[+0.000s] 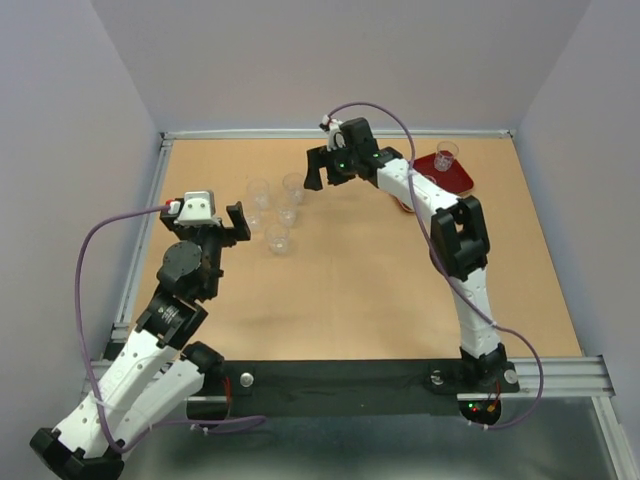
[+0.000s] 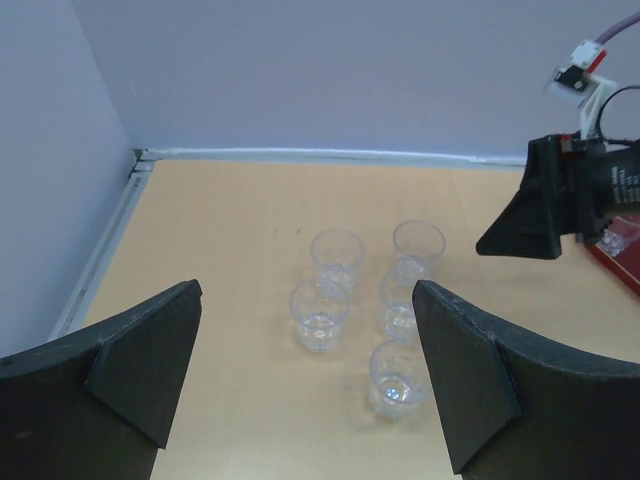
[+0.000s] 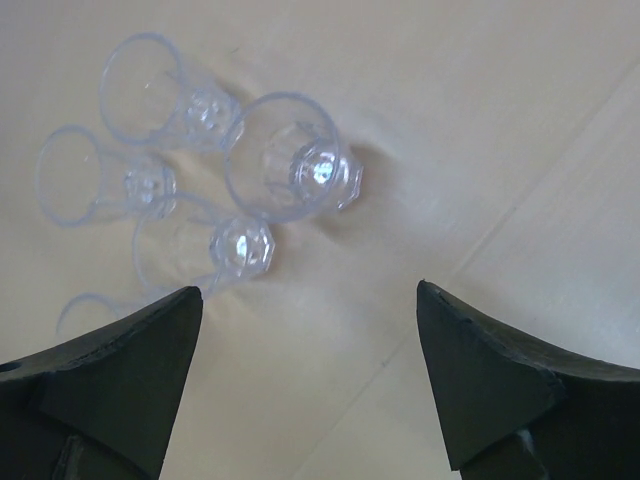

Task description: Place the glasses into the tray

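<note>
Five clear glasses (image 1: 287,213) stand upright in a tight cluster on the tan table (image 1: 350,290), left of centre and toward the far side; a sixth glass (image 1: 446,155) stands on the dark-red tray (image 1: 462,180) near the far right corner, and the right arm hides part of that tray. The left gripper (image 1: 237,222) sits just left of the cluster with its jaws spread wide and nothing between them; its wrist view shows all five cups ahead on the table. The right gripper (image 1: 318,168) hangs just beyond the cluster's far right side, its jaws likewise apart and empty; its wrist camera looks down into the glasses' mouths.
</note>
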`<state>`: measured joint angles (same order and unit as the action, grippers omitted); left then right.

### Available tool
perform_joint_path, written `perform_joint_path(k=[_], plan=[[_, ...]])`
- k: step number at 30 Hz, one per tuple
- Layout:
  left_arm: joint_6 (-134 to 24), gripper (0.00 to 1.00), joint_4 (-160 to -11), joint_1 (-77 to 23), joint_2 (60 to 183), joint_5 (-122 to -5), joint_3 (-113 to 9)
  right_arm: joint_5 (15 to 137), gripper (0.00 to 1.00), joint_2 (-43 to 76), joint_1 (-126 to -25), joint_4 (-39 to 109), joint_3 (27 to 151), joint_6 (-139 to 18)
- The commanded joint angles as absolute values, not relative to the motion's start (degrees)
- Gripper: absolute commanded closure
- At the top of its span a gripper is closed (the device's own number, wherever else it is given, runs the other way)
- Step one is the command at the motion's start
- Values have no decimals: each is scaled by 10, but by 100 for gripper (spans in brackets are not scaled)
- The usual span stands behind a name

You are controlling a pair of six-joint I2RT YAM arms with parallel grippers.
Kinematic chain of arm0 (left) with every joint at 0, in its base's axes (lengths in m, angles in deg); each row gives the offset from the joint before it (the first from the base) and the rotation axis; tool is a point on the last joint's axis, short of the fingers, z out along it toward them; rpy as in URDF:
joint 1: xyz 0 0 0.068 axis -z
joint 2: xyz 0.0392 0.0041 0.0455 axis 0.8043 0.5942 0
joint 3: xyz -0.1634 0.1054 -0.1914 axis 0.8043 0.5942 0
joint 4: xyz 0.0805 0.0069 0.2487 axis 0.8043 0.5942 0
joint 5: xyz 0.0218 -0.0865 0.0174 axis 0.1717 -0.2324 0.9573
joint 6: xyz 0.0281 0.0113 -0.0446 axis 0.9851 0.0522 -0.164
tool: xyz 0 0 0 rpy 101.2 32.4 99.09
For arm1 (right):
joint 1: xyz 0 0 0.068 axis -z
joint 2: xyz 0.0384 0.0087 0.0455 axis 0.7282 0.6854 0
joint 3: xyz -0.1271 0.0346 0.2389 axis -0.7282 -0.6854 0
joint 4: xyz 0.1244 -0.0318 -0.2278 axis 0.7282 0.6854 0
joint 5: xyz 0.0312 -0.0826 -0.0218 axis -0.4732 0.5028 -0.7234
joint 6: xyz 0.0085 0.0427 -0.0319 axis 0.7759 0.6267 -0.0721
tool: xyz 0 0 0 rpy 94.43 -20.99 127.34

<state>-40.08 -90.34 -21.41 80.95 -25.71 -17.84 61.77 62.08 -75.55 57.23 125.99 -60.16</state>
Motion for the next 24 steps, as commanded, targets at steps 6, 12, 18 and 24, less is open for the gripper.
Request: perform_joint_path(k=[6, 12, 18, 24], plan=[[-378, 1, -937, -217, 797, -219, -172, 772, 8, 726, -774, 567, 1416, -456], [-377, 1, -938, -217, 800, -221, -171, 775, 17, 771, -778, 561, 1450, -447], [-377, 1, -937, -218, 801, -226, -171, 759, 27, 789, -783, 557, 1463, -449], [-377, 1, -938, -219, 800, -229, -171, 765, 39, 794, -785, 556, 1457, -455]])
